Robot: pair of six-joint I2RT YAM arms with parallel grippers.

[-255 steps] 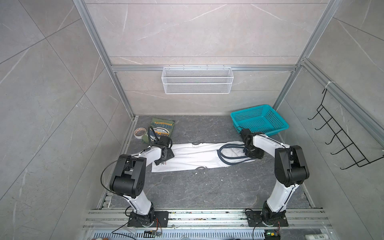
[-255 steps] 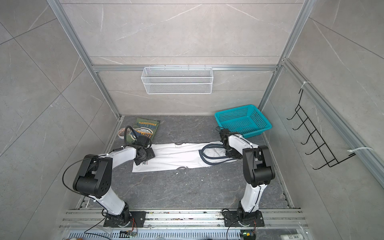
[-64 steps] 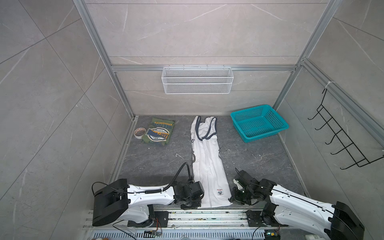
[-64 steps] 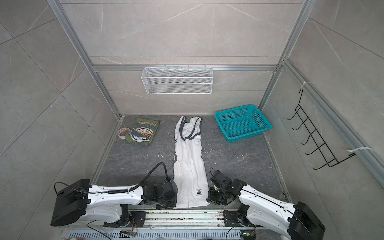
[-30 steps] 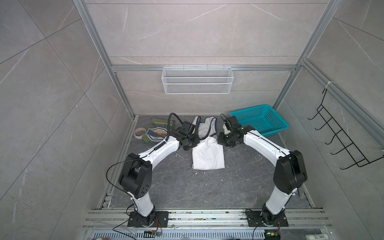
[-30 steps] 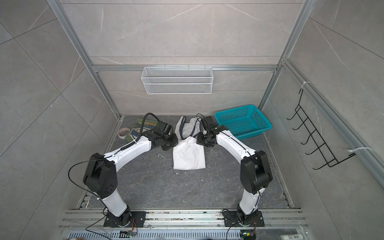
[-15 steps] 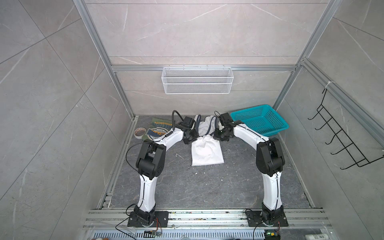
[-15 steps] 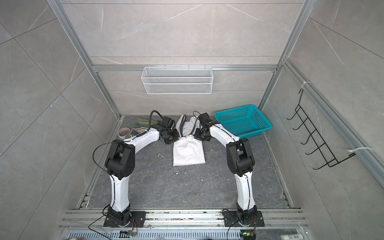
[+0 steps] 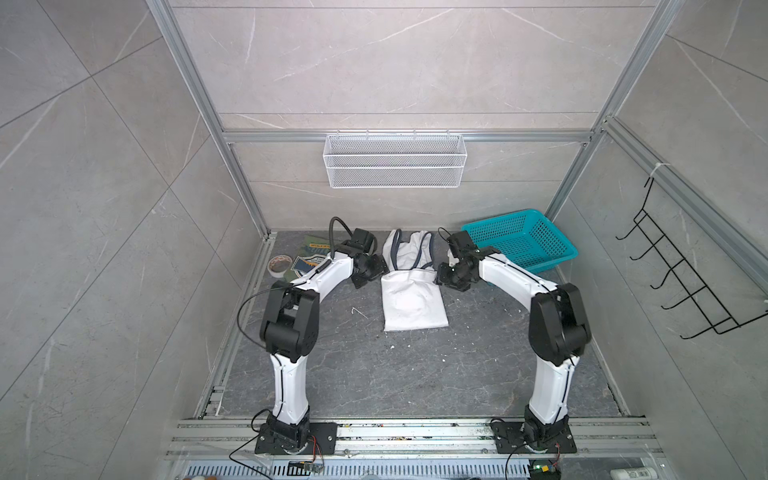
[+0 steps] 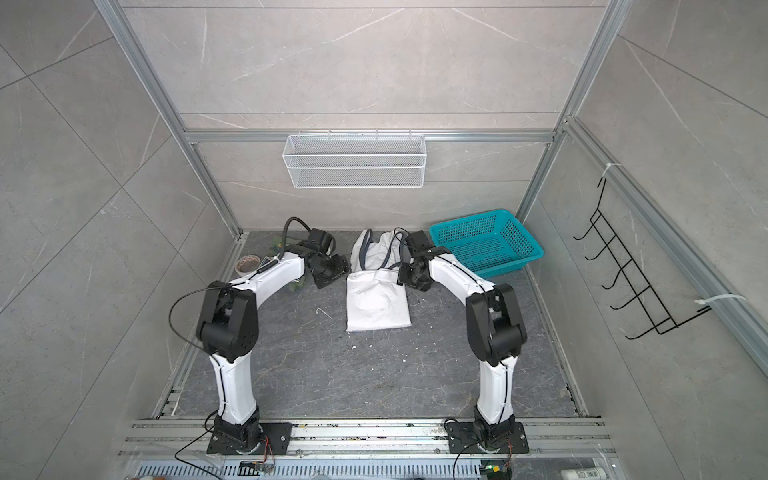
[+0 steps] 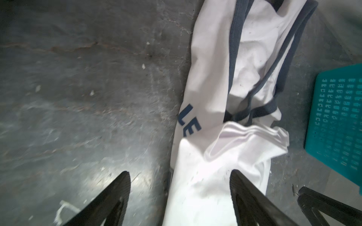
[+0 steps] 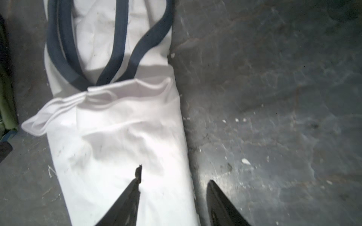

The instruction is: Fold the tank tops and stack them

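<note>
Our left pincer [image 9: 374, 277] and right pincer [image 9: 442, 276] sit spread and empty at nine and three o'clock of the white tank top [image 9: 413, 303], so its fold lies flat.

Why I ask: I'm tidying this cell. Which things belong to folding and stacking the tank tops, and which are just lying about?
Job in hand:
- white cloth tank top with dark grey trim, half folded, mid-floor
- olive green cloth tank top, folded small, back left

Just lying about:
- teal plastic basket, empty
- brownish tape roll
- white wire-mesh wall shelf
</note>
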